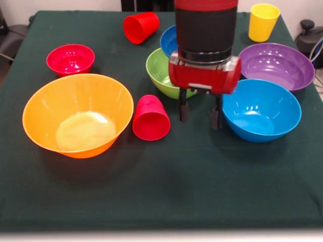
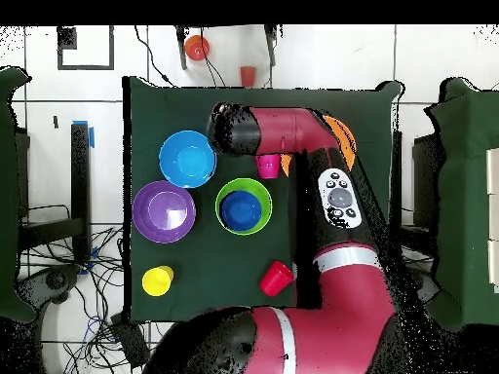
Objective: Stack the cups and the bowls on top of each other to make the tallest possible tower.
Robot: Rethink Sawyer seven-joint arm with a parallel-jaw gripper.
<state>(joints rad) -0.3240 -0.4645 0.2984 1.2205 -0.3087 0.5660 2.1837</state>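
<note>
Two black fingers [image 1: 183, 109] of the gripper [image 1: 200, 113] hang spread apart with nothing between them, well above the green worktop [image 1: 166, 186], between a red cup [image 1: 150, 119] lying on its side and the medium blue bowl [image 1: 261, 109]. Behind the gripper sits the green bowl [image 1: 160, 70] with the small dark blue bowl [image 2: 241, 208] inside it, and the purple bowl [image 1: 276, 64] and yellow cup [image 1: 263, 21] stand off to one side. Nearby are the big orange bowl [image 1: 75, 116], the small red bowl [image 1: 70, 59] and another red cup [image 1: 141, 26] tipped over.
</note>
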